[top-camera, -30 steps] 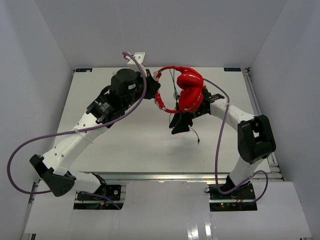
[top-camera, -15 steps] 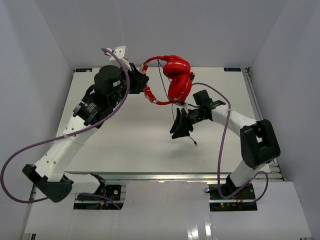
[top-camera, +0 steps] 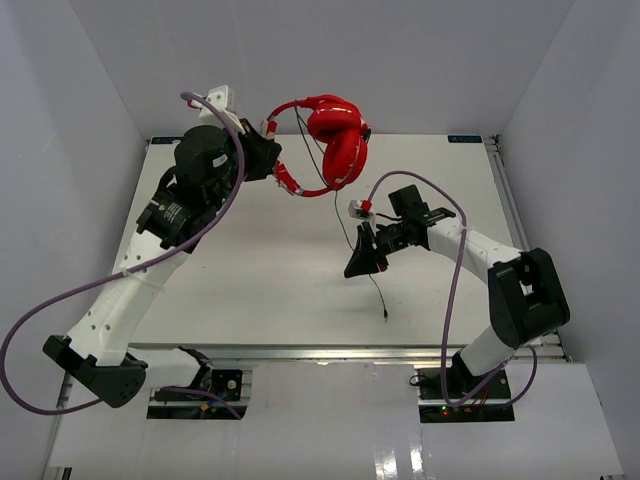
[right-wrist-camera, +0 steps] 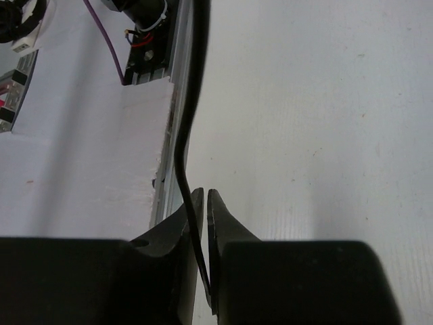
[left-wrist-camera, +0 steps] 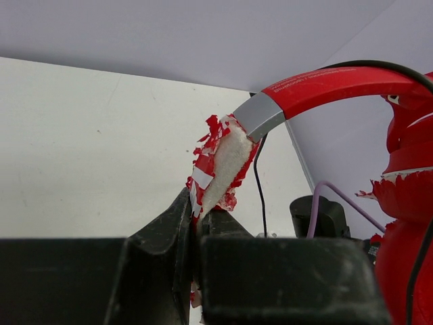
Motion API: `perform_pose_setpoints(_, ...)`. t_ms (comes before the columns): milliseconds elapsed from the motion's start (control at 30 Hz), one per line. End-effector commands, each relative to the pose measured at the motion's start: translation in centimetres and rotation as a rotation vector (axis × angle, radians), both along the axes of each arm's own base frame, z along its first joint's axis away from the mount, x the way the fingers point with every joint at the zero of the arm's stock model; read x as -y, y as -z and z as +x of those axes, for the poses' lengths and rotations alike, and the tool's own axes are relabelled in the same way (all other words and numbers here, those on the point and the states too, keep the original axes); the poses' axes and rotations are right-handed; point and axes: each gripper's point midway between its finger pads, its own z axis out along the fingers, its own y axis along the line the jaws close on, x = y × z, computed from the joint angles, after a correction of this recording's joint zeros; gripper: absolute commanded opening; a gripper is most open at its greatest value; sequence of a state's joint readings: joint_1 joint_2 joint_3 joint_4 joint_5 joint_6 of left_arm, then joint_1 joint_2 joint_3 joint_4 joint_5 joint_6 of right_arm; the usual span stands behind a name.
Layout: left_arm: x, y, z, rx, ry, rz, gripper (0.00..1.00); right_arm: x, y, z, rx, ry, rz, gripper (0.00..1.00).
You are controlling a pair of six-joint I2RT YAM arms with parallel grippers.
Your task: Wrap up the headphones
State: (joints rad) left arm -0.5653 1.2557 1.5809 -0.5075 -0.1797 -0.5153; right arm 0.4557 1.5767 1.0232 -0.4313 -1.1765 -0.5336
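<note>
The left pincer (top-camera: 268, 153) is clamped on the headband (left-wrist-camera: 230, 156) of the red headphones (top-camera: 333, 135), which hang in the air above the table (top-camera: 240, 285). In the left wrist view the fingers (left-wrist-camera: 177, 217) pinch a torn stretch where whitish padding shows through shredded red cover. The pinched part below that is hidden between them. To the right of this pincer the earcups (left-wrist-camera: 406, 203) are cut off by the picture's edge. The right pincer (top-camera: 358, 264) is closed on the thin black cable (top-camera: 340, 215). In its own view the cable (right-wrist-camera: 184, 135) rises out of the narrow slit between the fingertips, blurred, and leaves at the top edge. Below the right pincer the cable's loose end dangles. Whether its tip touches the table cannot be made out
</note>
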Motion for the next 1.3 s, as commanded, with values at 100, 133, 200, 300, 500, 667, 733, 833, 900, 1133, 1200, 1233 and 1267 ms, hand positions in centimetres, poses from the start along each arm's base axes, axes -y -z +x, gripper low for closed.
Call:
perform_pose_setpoints(100,-3.5,-2.2,1.4,0.050,-0.125,-0.148,0.00,1.9,0.2,2.8,0.213,0.169,-0.173,0.08)
perform_pose_setpoints(133,-4.0,-1.8,1.9,0.044,-0.146,-0.147,0.00,2.3,0.1,3.1,0.249,0.186,-0.191,0.08)
perform_pose_setpoints(200,-5.0,-0.7,3.0,0.027,-0.189,-0.142,0.00,3.1,-0.5,3.6,0.330,0.227,-0.231,0.08)
perform_pose_setpoints(300,-6.3,1.6,4.5,-0.009,-0.236,-0.133,0.00,4.4,-2.3,4.0,0.476,0.274,-0.266,0.08)
perform_pose_setpoints(500,-7.2,6.8,7.3,-0.087,-0.299,-0.039,0.00,5.5,-5.7,3.6,0.778,0.281,-0.349,0.08)
perform_pose_setpoints(667,-7.3,13.1,9.8,-0.193,-0.334,0.074,0.00,4.5,-7.5,3.2,1.044,0.227,-0.420,0.08)
perform_pose_setpoints(733,-6.8,15.6,10.7,-0.241,-0.325,0.097,0.00,4.0,-7.8,3.1,1.090,0.199,-0.445,0.08)
perform_pose_setpoints(833,-5.7,18.2,11.6,-0.296,-0.285,0.118,0.00,4.1,-8.1,4.0,1.178,0.206,-0.526,0.08)
perform_pose_setpoints(900,-5.1,20.1,11.9,-0.335,-0.258,0.141,0.00,4.3,-8.9,4.8,1.238,0.227,-0.561,0.08)
perform_pose_setpoints(1133,-3.8,23.8,11.3,-0.414,-0.188,0.145,0.00,4.0,-5.8,3.6,1.228,0.098,-0.619,0.08)
perform_pose_setpoints(1200,-3.1,24.2,11.2,-0.426,-0.144,0.148,0.00,4.3,-5.0,3.5,1.248,0.069,-0.651,0.08)
perform_pose_setpoints(1233,-2.7,24.8,11.1,-0.437,-0.112,0.156,0.00,4.5,-4.7,3.6,1.264,0.058,-0.668,0.08)
perform_pose_setpoints(1267,-2.2,25.3,11.0,-0.449,-0.081,0.163,0.00,4.7,-4.5,3.7,1.281,0.052,-0.684,0.08)
